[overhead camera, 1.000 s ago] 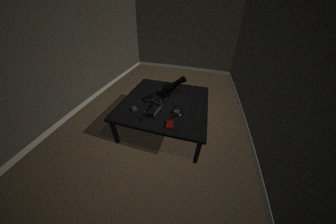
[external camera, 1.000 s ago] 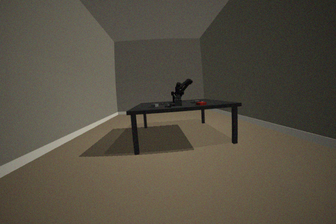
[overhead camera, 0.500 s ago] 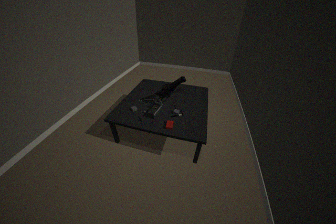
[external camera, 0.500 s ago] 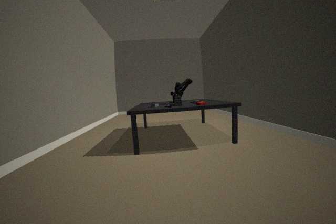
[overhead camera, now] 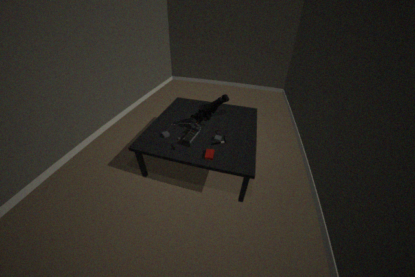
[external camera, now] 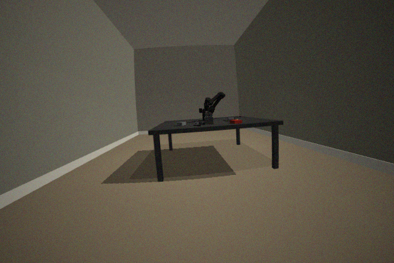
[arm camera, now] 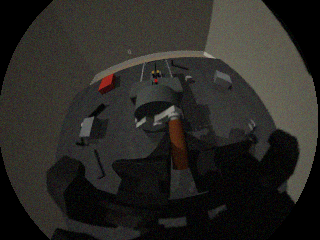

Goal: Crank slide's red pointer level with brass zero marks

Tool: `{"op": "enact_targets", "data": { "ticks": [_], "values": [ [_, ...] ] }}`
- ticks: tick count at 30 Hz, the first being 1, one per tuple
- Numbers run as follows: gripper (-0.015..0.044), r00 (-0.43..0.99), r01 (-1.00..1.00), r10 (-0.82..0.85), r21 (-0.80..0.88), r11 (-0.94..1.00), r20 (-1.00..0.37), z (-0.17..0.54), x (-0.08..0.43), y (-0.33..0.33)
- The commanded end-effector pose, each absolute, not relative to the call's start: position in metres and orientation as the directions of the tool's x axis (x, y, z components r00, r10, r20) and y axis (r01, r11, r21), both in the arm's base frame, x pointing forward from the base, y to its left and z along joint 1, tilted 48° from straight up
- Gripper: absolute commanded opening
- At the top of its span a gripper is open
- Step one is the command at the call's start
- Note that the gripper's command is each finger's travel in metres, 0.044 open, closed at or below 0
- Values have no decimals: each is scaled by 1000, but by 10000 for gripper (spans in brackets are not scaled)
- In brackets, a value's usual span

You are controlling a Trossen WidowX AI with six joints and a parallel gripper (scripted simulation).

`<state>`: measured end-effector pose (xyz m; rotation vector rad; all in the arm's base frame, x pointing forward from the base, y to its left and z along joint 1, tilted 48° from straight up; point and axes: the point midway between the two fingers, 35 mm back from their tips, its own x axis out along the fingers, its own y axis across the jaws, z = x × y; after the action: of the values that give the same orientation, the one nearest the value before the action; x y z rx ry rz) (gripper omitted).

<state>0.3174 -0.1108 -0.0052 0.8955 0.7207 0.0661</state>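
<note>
On the dark matte rectangular table (overhead camera: 234, 163) (external camera: 222, 127), the grey crank machine (overhead camera: 191, 135) (arm camera: 156, 95) sits mid-top, its orange-brown cylindrical handle (arm camera: 178, 144) pinched by the black gripper (arm camera: 174, 134), red block (overhead camera: 209, 154) (external camera: 236, 121) (arm camera: 106, 84) apart near the edge.

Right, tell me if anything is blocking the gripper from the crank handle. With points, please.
Nothing visible does: in the wrist view the gripper (arm camera: 174, 134) is closed on the orange-brown handle (arm camera: 177, 142). The red block (arm camera: 106, 84) (overhead camera: 209, 154) (external camera: 236, 121) sits off to one side.
</note>
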Motion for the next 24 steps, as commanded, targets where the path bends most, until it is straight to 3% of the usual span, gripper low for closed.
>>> {"op": "enact_targets", "data": {
  "ticks": [1, 24],
  "values": [
    [0, 759, 253, 334, 726, 640, -559, -15, 317, -110],
    [0, 759, 253, 335, 726, 639, -559, -32, 319, -94]
  ]
}}
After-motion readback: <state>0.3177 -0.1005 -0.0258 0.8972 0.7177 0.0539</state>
